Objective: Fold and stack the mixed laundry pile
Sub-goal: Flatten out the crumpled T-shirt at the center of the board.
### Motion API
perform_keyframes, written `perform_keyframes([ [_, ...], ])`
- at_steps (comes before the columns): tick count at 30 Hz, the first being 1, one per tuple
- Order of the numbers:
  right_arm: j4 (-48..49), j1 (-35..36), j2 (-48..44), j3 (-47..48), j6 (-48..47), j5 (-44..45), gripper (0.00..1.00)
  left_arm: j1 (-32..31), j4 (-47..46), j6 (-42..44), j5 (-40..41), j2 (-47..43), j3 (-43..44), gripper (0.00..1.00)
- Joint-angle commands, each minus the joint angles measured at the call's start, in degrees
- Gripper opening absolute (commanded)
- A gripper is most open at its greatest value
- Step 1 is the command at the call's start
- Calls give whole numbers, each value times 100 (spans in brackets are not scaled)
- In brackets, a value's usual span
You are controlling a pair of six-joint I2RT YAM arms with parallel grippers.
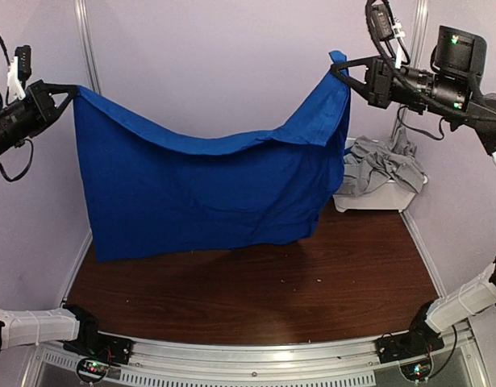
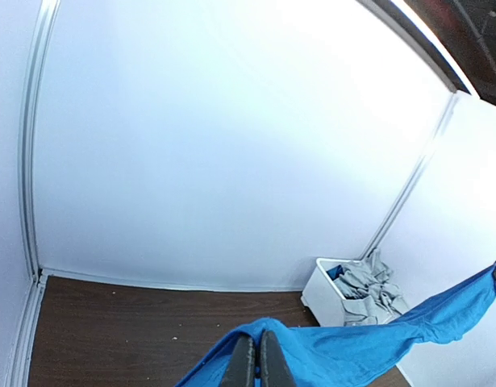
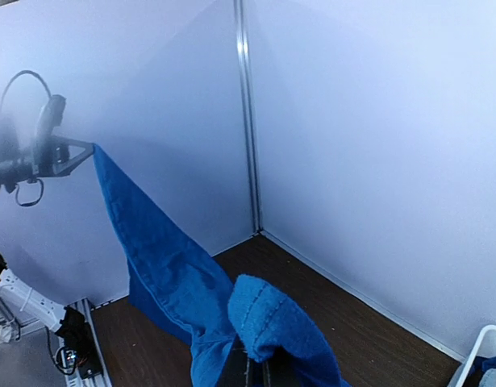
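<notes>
Currently, left gripper (image 1: 72, 91) and right gripper (image 1: 338, 69) each pinch an upper corner of the blue garment (image 1: 207, 193), which hangs spread between them above the table (image 1: 256, 286).

Royal-blue garment (image 1: 207, 193): matt woven cloth. Table (image 1: 272, 290): dark wood grain, faint sheen. Bin (image 1: 370, 201), three o'clock: smooth white plastic.

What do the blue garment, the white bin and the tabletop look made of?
The blue garment looks like soft matte cloth: it sags and drapes in folds. The bin is probably smooth white plastic, with rigid walls. The tabletop shows dark wood grain, possibly laminate, slightly glossy.
</notes>
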State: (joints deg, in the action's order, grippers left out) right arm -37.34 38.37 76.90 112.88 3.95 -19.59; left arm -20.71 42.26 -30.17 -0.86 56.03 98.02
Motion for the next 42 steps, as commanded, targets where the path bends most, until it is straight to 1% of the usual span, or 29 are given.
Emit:
perform_keyframes([
  [1,-143,730,-537,267,-155,-162,0,40,65,251,-724,-405,360,0],
  [7,38,1654,-963,357,121,-242,0,41,197,210,-1280,-779,740,0],
  [9,137,1786,-1008,445,186,-265,0,41,195,131,-1400,-788,977,0],
  [12,279,1797,-934,789,229,-340,0,41,195,71,-1415,-657,1285,0],
  [15,209,1797,-652,1365,-6,240,0,36,180,55,-1054,-496,1436,0],
  [18,197,1786,-416,1542,-493,1560,0,40,159,-4,-411,-300,1287,0],
  [20,323,1688,-261,1355,-790,2294,0,41,147,-80,-23,-169,935,0],
  [22,437,1295,-88,974,-789,2489,0,41,-22,-227,279,-110,314,0],
  [25,775,253,37,-13,-415,1995,0,41,-459,-421,605,-165,-865,0],
  [26,988,39,51,-481,-397,1847,0,41,-606,-435,726,-191,-1387,0],
  [29,1635,-323,196,-1741,-70,1529,0,54,-915,-477,1261,-233,-2481,0],
  [31,1938,-413,467,-2340,5,1395,0,98,-1221,-551,1391,-222,-3203,0],
  [34,2368,-449,1003,-2947,17,1432,0,327,-1666,-750,1393,-39,-4106,0],
  [37,2752,-488,1478,-3215,26,1592,0,701,-2344,-834,1106,273,-4832,0],
  [40,2948,-556,2000,-3164,18,1746,0,1084,-3000,-948,652,820,-5203,0],
  [42,2982,-617,2333,-3003,39,1797,0,1209,-3293,-952,501,1190,-5252,0],
])
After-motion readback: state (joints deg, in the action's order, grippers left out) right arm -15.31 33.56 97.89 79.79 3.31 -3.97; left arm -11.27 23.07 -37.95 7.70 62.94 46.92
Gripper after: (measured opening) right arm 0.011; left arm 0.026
